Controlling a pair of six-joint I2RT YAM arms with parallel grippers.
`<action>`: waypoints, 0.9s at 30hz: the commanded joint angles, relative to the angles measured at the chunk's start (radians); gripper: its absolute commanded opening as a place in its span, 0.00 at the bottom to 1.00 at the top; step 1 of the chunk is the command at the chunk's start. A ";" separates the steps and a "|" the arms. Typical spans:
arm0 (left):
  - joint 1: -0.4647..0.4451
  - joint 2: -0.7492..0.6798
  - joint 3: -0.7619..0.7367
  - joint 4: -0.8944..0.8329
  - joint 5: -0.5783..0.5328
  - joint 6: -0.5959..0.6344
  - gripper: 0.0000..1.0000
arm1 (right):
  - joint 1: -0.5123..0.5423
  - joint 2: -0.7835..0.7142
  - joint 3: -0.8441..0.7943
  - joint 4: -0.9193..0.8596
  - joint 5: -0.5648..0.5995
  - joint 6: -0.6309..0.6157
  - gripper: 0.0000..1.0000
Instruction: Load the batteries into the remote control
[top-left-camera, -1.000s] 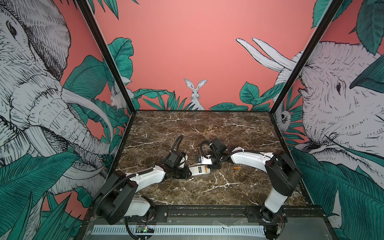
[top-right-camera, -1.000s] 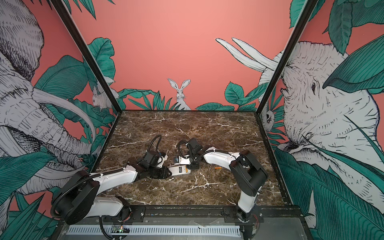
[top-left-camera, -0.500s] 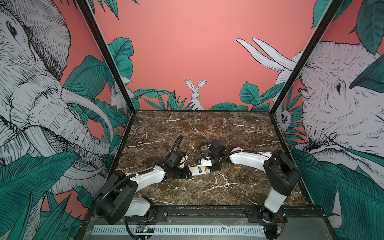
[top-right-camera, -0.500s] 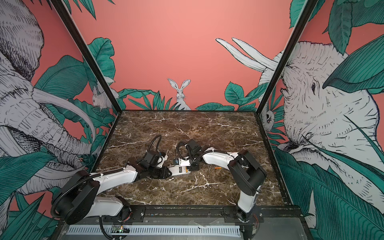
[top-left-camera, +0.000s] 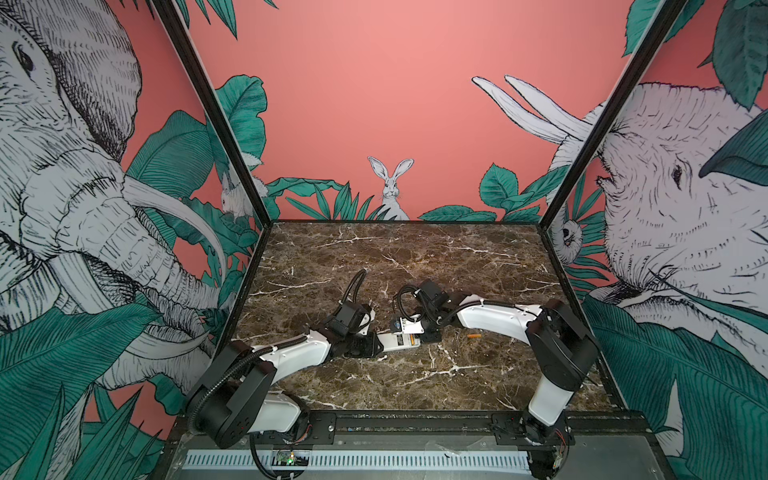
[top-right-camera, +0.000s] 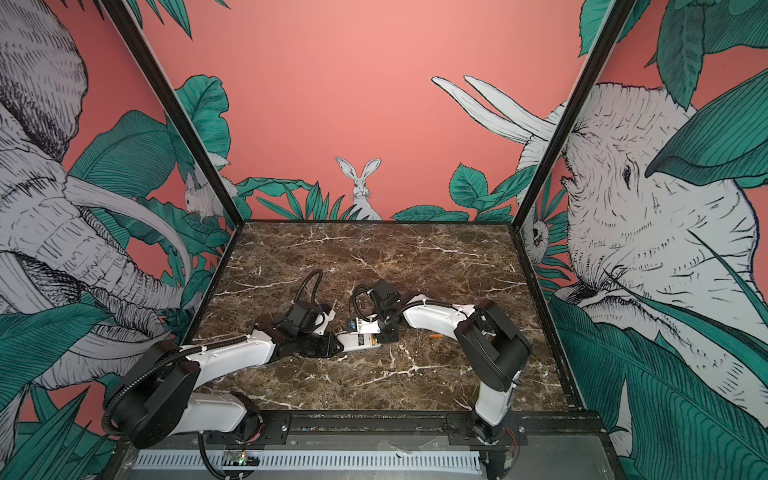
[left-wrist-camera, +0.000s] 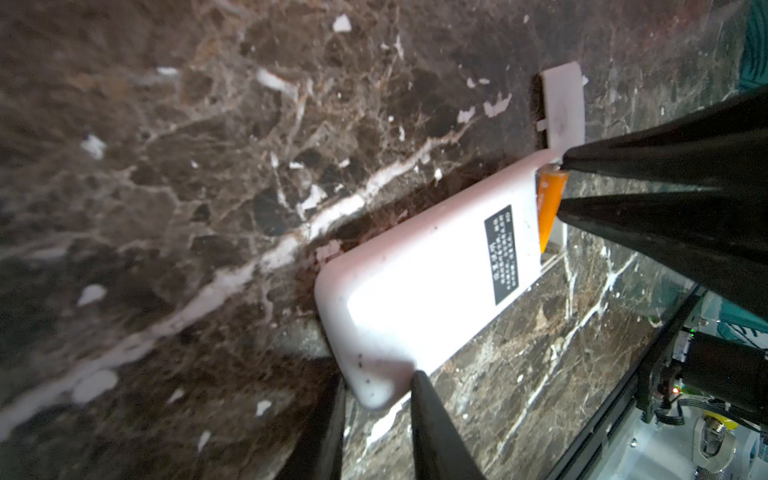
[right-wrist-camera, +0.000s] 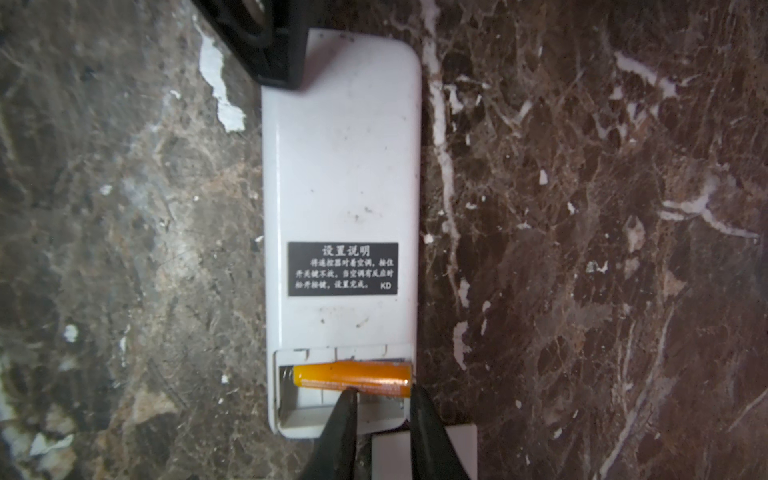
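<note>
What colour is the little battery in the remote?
Orange-yellow; the battery in the remote control shows best in the right wrist view.

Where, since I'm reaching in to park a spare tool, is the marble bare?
Crowded: mid-table, where left claw and right claw meet the remote, loose battery nearby. Bare: the back half of the table up to the rear wall, and the front strip by the rail.

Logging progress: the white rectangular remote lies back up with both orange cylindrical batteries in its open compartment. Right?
No: the right wrist view shows one orange cylindrical battery in the open compartment of the white rectangular remote; the other battery lies on the brown marble table in both top views.
</note>
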 joint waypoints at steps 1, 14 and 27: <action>0.004 0.018 -0.005 0.024 -0.014 -0.010 0.29 | 0.024 0.043 0.008 -0.023 -0.029 -0.015 0.22; 0.005 0.023 -0.018 0.038 -0.010 -0.016 0.29 | 0.044 0.064 0.001 -0.029 -0.044 0.004 0.23; 0.004 0.032 -0.032 0.062 -0.011 -0.024 0.28 | 0.060 0.094 0.023 -0.087 -0.049 0.011 0.17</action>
